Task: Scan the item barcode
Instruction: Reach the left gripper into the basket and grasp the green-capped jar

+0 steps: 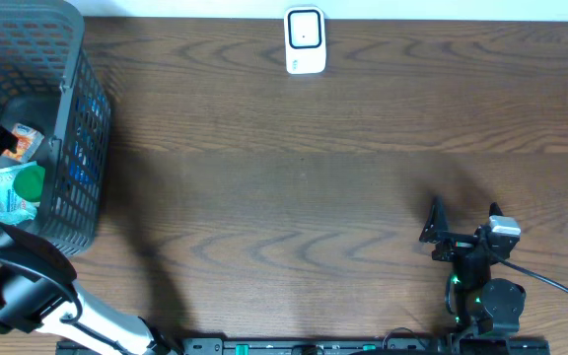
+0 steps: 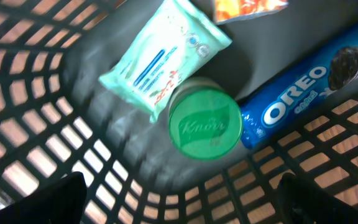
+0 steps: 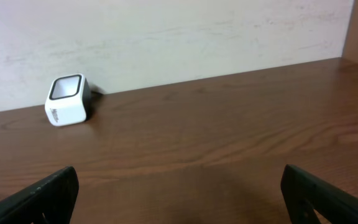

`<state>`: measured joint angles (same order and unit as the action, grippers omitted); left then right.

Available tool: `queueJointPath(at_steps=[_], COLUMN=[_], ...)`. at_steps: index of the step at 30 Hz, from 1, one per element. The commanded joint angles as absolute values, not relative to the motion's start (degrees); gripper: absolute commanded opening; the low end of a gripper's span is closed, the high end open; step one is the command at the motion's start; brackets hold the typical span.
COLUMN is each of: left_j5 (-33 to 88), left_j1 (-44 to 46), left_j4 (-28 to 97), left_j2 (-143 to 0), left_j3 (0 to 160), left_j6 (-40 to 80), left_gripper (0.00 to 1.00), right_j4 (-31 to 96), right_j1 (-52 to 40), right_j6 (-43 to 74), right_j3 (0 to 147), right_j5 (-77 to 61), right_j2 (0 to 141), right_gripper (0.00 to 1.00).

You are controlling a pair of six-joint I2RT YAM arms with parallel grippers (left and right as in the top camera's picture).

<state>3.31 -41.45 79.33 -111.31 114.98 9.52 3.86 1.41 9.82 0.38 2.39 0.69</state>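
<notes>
Left claw (image 2: 180, 202): we see it spread wide, holding nothing, over the basket (image 2: 95, 134) floor.
Right claw (image 3: 179, 198): spread likewise, above our grainy wooden tabletop (image 3: 241, 134).
Items: round green Knorr lid (image 2: 205, 126), crinkly mint wipes pack (image 2: 163, 59) and glossy blue Oreo tube (image 2: 303, 93), inside the plastic lattice.
Scanner (image 3: 68, 99): rounded white cube, far tabletop edge.

The basket (image 1: 77, 128) is showing grey lattice, the jar lid (image 2: 204, 124) green, the biscuit packet (image 2: 303, 93) blue, the far scanner (image 1: 305, 40) white, the table (image 1: 314, 177) brown woodgrain.

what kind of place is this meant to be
Likely a mock shop checkout: a white barcode scanner on the table, and a basket holding groceries such as an Oreo pack and a Knorr jar.
</notes>
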Motion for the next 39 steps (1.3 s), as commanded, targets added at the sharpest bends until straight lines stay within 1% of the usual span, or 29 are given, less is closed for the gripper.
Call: queueJointPath(at_steps=[1, 5, 8, 12, 18, 39], left_j5=[6.0, 6.0, 6.0, 6.0, 6.0, 8.3], left_j1=[-40.6, -40.1, -39.9, -39.8, -39.8, -39.1], left_j4=[76.5, 71.3, 69.8, 67.5, 65.0, 63.5], left_j2=[-113.3, -113.5, -113.5, -113.5, -113.5, -120.9], left_j3=[112.9, 108.3, 105.3, 102.0, 100.5, 98.4], left_j6=[0.2, -7.2, -14.1, -20.3, -23.6, -24.9], left_gripper=[0.98, 0.98, 0.98, 0.98, 0.98, 0.98], right_j4=[4.0, 4.1, 4.1, 4.1, 4.1, 4.1], right_j1=[1.1, 1.1, 1.1, 1.1, 1.1, 1.1], right_j6=[9.1, 9.1, 9.1, 9.1, 9.1, 9.1], right_j3=[0.3, 0.3, 0.3, 0.3, 0.3, 0.3], right_j5=[2.9, 2.9, 2.9, 2.9, 2.9, 2.9], right_j2=[0.4, 0.4, 0.4, 0.4, 0.4, 0.4], right_gripper=[0.99, 0.99, 0.99, 0.99, 0.99, 0.99])
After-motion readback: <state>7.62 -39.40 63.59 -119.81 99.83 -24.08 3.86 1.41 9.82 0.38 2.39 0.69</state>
